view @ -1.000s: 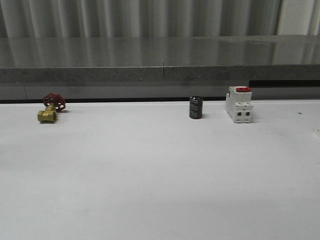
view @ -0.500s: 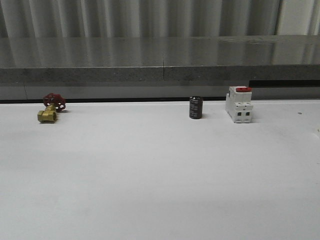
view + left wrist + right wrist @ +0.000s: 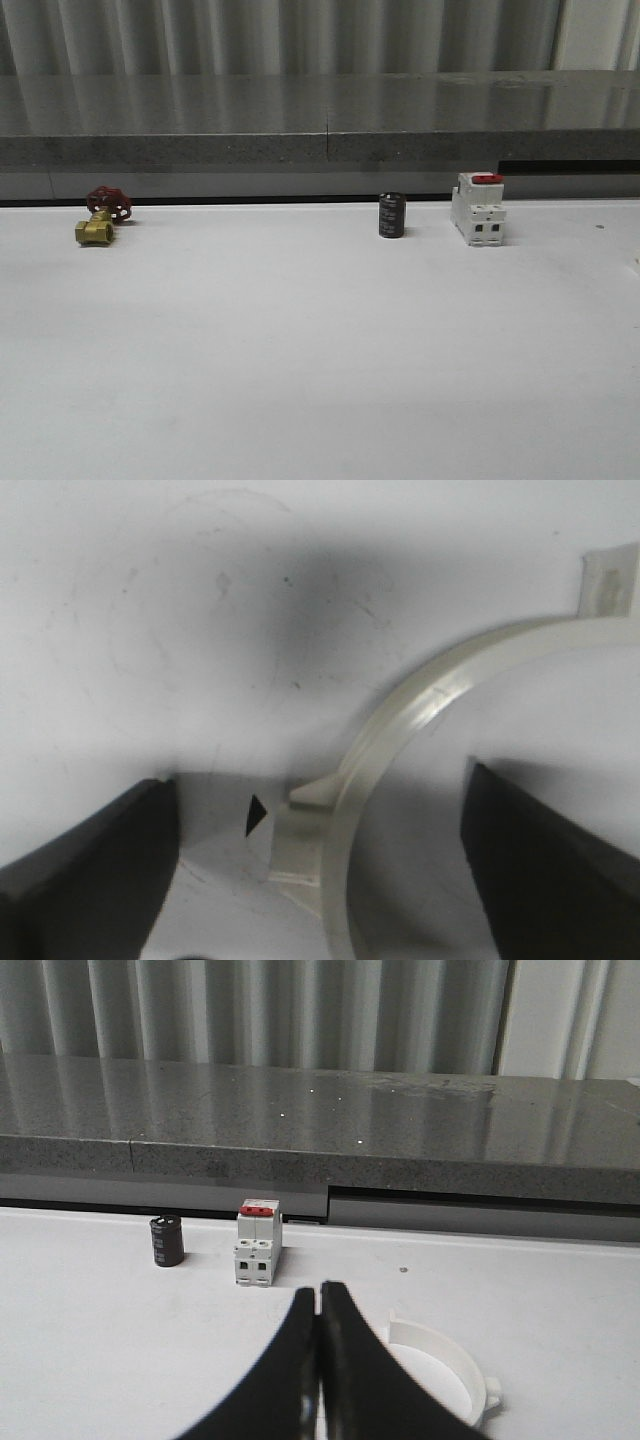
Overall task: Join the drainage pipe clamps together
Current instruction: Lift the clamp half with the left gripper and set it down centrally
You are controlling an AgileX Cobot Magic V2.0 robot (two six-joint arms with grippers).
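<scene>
In the left wrist view a white half-ring drainage pipe clamp (image 3: 400,715) lies flat on the white table, one end tab (image 3: 610,580) showing at its far end. My left gripper (image 3: 318,780) stands open low over it, a dark finger (image 3: 90,870) on either side of the arc and its small side tab, not touching it. In the right wrist view a second white half-ring clamp (image 3: 445,1355) rests on the table just beside my right gripper (image 3: 318,1295), whose black fingers are pressed together with nothing between them.
A white switch with a red top (image 3: 478,209) and a small black cylinder (image 3: 391,215) stand at the table's back right. A brass valve with a red handwheel (image 3: 100,218) sits at the back left. A grey ledge (image 3: 320,120) runs behind the table.
</scene>
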